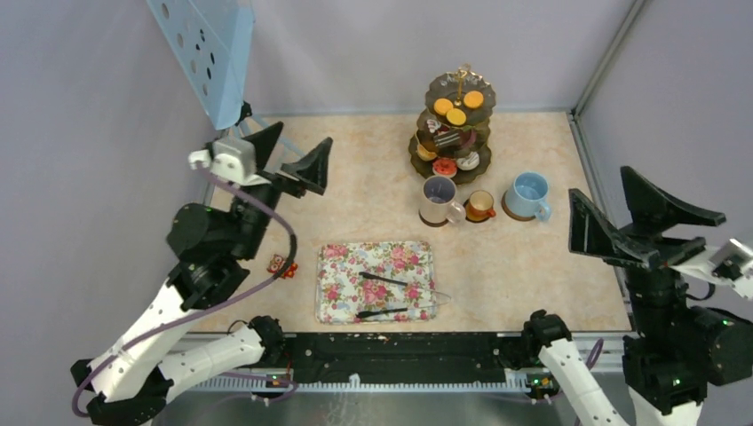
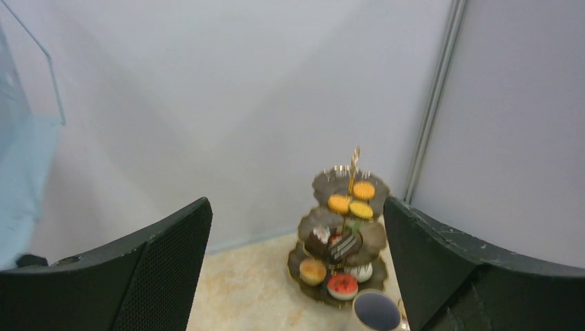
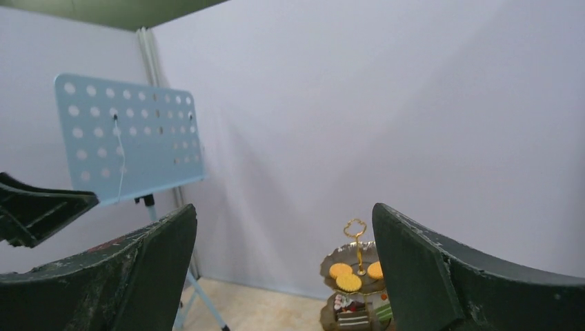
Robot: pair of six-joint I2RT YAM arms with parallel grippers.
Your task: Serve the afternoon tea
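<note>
Toy pastries (image 1: 455, 116) are shown on a dark three-tier stand (image 1: 414, 153) at upper centre. They are judged light, rigid and small, best pinched across the sides. Left gripper (image 1: 300, 144) and right gripper (image 1: 613, 209) are held wide open, empty.

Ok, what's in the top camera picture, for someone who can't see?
A three-tier stand of treats is at the back, with three cups before it. A flowery tray holds tongs. The left gripper and right gripper hover open.
</note>
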